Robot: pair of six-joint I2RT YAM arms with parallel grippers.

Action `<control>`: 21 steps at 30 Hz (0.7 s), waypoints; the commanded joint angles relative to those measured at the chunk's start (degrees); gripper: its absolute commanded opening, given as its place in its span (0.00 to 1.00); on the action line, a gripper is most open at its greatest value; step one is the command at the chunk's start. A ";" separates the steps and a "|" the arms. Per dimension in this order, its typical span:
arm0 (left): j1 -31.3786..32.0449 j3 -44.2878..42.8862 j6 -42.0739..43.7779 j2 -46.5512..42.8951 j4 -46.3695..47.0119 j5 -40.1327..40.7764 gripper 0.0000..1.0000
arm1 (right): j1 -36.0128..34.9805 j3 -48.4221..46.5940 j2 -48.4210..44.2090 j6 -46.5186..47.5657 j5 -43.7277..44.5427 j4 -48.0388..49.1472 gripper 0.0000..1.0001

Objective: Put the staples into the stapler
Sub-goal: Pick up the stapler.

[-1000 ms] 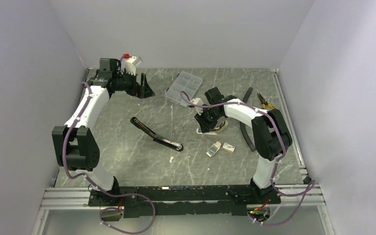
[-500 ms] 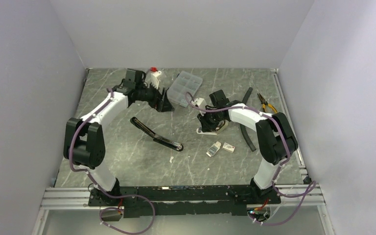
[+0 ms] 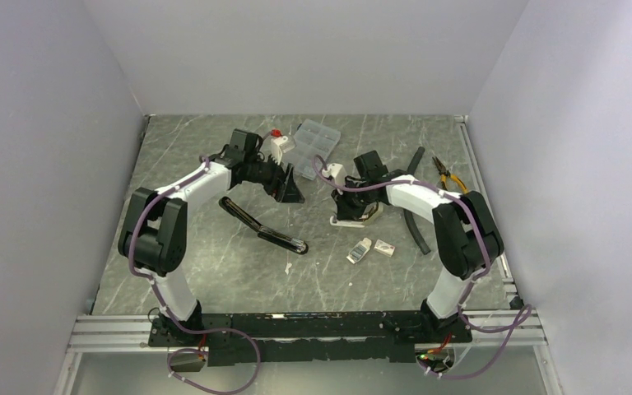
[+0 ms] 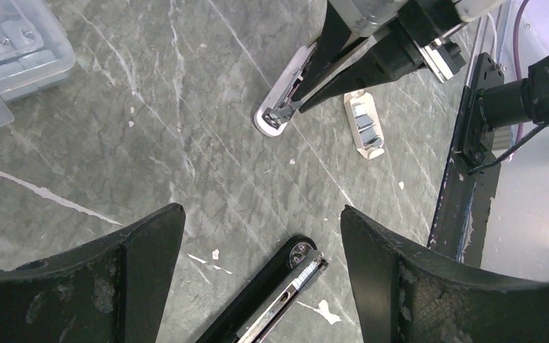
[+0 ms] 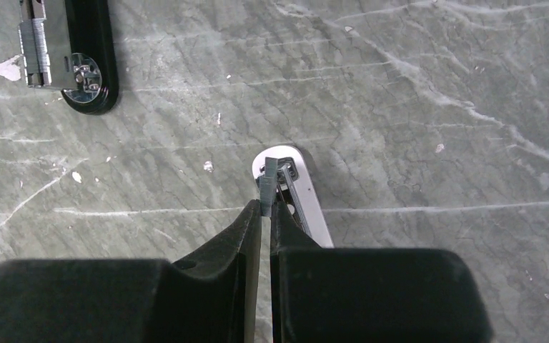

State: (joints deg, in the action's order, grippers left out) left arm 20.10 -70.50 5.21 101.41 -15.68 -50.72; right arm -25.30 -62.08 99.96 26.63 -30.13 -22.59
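Pinching staples (image 5: 267, 183) in the nearly closed right tool (image 5: 266, 207), at the front end of the white stapler (image 5: 310, 210). Holding nothing in the wide-spread left tool (image 4: 261, 213) above the worktop (image 4: 186, 107).

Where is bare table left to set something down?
Bare: the near-left table between the black stapler and the base rail, and the far-left corner. Crowded: around the white stapler, staple box pieces and clear case.
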 commanded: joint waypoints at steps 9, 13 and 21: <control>0.34 -1.02 -4.02 0.21 3.50 -2.88 0.86 | 1.30 -1.63 -7.39 2.37 -2.67 1.10 0.05; 0.63 -5.65 -17.96 3.48 2.97 -5.21 0.86 | 1.31 -1.44 -10.64 0.39 -1.88 3.25 0.05; 3.54 -17.20 -34.87 11.10 -1.99 -8.39 0.82 | -0.76 -2.10 -13.34 -2.81 5.25 5.75 0.05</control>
State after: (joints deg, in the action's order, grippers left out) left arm 21.98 -82.59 -18.94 111.04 -15.70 -55.92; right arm -24.75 -62.52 88.79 25.61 -28.71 -20.34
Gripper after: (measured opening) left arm 0.842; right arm 0.103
